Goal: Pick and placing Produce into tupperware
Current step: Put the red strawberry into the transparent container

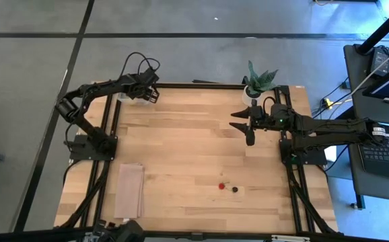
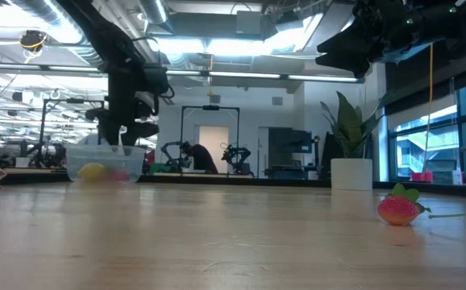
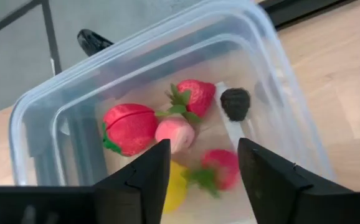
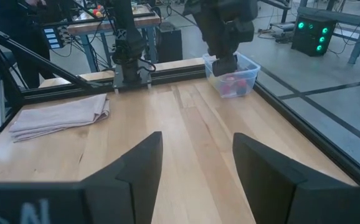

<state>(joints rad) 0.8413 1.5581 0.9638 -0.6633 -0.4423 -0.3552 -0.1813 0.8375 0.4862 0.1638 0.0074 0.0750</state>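
Note:
The clear tupperware [image 3: 167,68] stands at the table's far left corner [image 1: 136,99]. In it lie produce pieces: red strawberries [image 3: 130,127], a pink piece [image 3: 175,134], a dark berry [image 3: 235,102] and a yellow piece [image 3: 177,186]. My left gripper [image 3: 202,180] hangs open just above the tupperware, and a blurred strawberry [image 3: 220,169] shows in the gap between its fingers, touching neither. One red strawberry [image 1: 222,185] and a dark berry [image 1: 235,189] rest on the table near its front. My right gripper [image 1: 248,126] waits open above the table's far right.
A folded tan cloth [image 1: 130,190] lies at the near left. A spiky green plant in a white pot [image 1: 260,81] stands at the far edge, behind the right gripper. Bare wood lies between the tupperware and the loose produce.

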